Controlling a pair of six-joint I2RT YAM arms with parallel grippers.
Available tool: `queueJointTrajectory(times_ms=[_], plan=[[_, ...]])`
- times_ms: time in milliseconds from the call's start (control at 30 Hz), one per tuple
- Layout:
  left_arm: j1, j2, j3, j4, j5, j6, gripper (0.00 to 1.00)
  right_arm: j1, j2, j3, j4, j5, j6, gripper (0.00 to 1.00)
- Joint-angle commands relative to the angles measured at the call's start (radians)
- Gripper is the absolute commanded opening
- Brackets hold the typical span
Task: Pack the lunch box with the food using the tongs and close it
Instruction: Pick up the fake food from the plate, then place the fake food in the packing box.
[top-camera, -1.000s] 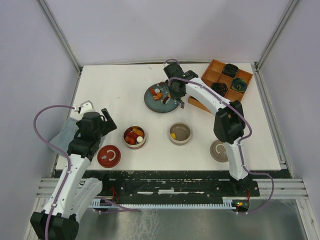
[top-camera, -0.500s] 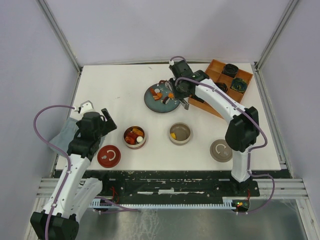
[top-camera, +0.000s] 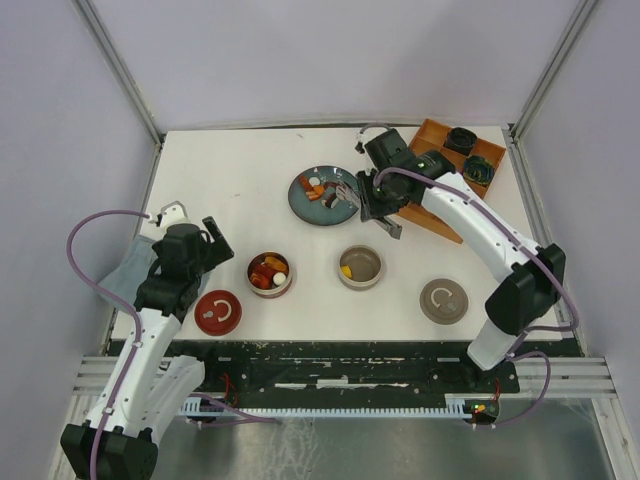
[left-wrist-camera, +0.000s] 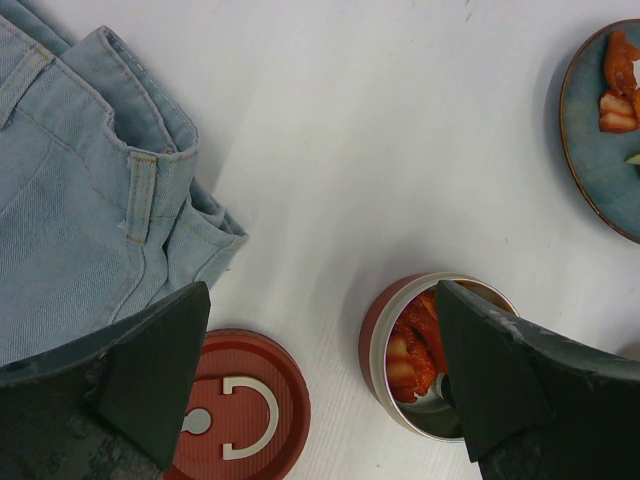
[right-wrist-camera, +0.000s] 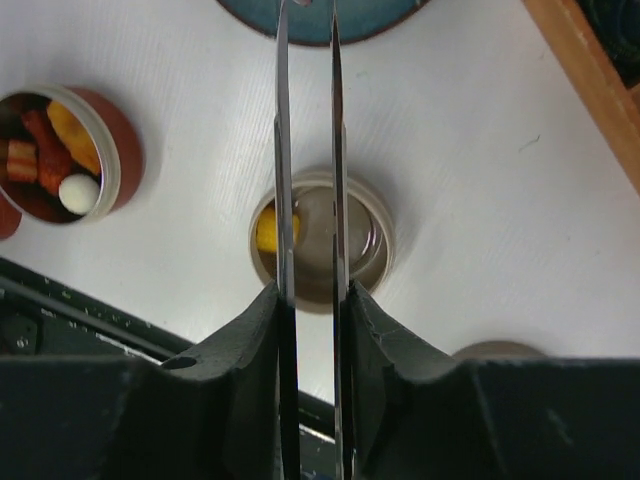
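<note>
My right gripper (right-wrist-camera: 312, 295) is shut on the silver tongs (right-wrist-camera: 281, 150), both thin arms pressed between its fingers. In the top view that gripper (top-camera: 372, 200) hangs at the right edge of the blue plate (top-camera: 305, 208), which carries orange, red and white food (top-camera: 317, 188). The tong tips run out of the wrist view over the plate, so I cannot tell if they hold a piece. The lunch box shows as a red round tin (top-camera: 270, 272) holding food and a beige tin (top-camera: 360, 267) with one yellow piece (right-wrist-camera: 266, 228). My left gripper (left-wrist-camera: 320, 380) is open and holds nothing, above the red tin (left-wrist-camera: 385, 340) and the red lid (left-wrist-camera: 235, 405).
A beige lid (top-camera: 444, 300) lies at the near right. An orange wooden tray (top-camera: 430, 215) with dark coiled rosettes stands at the back right, right behind my right arm. Folded blue jeans (left-wrist-camera: 80, 200) lie at the left edge beside the left arm.
My right arm has swung to the right, lifting the tongs at the plate's right edge. The left arm has not moved.
</note>
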Motion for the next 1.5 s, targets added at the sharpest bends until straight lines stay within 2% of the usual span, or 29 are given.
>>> queueJointTrajectory(times_ms=[0,333,433,567,933,1467], plan=[[0.003,-0.013,0.001,0.050,0.005,0.010,1.00,0.010,-0.130,-0.073,-0.109,-0.065,-0.012,0.36],[0.004,-0.004,0.002,0.051,0.012,0.012,1.00,0.037,-0.311,-0.223,-0.301,-0.094,-0.041,0.36],[0.003,-0.003,0.003,0.052,0.013,0.012,1.00,0.069,-0.315,-0.232,-0.339,-0.092,-0.054,0.36],[0.003,-0.002,0.002,0.053,0.019,0.013,1.00,0.150,-0.287,-0.230,-0.388,-0.014,-0.052,0.37],[0.003,-0.005,0.001,0.051,0.015,0.013,1.00,0.239,-0.196,-0.238,-0.361,0.169,0.009,0.37],[0.003,0.000,0.001,0.054,0.017,0.014,1.00,0.247,-0.138,-0.286,-0.234,0.203,0.081,0.38]])
